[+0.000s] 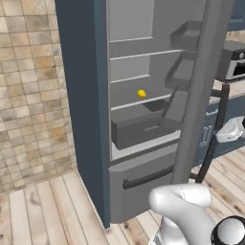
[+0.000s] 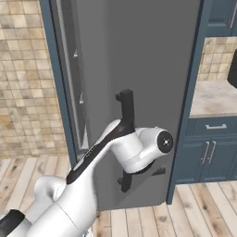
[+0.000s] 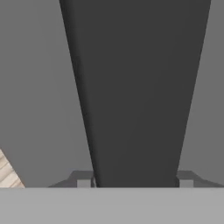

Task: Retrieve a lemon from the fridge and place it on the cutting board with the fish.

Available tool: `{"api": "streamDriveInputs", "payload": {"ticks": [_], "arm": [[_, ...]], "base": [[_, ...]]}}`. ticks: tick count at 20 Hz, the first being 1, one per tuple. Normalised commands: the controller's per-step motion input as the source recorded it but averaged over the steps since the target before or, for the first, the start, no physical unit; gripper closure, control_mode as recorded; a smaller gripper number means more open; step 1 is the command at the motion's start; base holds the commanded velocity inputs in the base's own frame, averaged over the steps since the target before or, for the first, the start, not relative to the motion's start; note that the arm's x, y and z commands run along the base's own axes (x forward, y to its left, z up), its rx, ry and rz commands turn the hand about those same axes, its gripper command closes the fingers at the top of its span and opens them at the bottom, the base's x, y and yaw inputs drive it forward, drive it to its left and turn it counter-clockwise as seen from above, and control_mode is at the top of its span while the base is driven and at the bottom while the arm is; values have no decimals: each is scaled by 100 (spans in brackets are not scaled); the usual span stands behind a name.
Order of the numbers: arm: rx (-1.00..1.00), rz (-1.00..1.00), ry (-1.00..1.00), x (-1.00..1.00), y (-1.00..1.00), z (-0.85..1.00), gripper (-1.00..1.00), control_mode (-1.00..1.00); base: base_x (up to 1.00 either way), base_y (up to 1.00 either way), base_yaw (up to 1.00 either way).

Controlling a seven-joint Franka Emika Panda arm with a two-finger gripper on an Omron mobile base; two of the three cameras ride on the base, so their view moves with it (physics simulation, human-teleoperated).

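Observation:
The fridge (image 1: 91,95) stands open, and the lemon (image 1: 141,94), small and bright yellow, lies on a middle grey shelf above the inner drawer (image 1: 139,128). The grey fridge door (image 2: 148,55) is swung wide, seen edge-on in the left base view. Its dark vertical handle (image 3: 135,87) runs up between my fingertips (image 3: 84,183). My gripper (image 3: 134,183) is shut on that handle, with the fingers pressed to both sides. In the right base view my arm reaches to the handle (image 2: 126,106). The cutting board and the fish are out of view.
A lower grey freezer drawer with a horizontal bar handle (image 1: 146,178) sits under the open compartment. Navy cabinets (image 2: 208,150) and a beige counter (image 2: 215,98) stand right of the door. A tiled wall (image 1: 28,95) is on the left, with wooden floor (image 1: 43,210) below.

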Motion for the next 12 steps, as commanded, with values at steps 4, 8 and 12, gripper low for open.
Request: {"api": "streamDriveInputs", "payload": {"ticks": [4,8,12], "arm": [[0,0,0,-69,-39,1,-100,-100],[0,0,0,-57,-10,6,-100,-100],[-2,-2,-3,-66,0,32,-100,-100]], "base": [[0,0,0],[0,0,0],[0,0,0]]}}
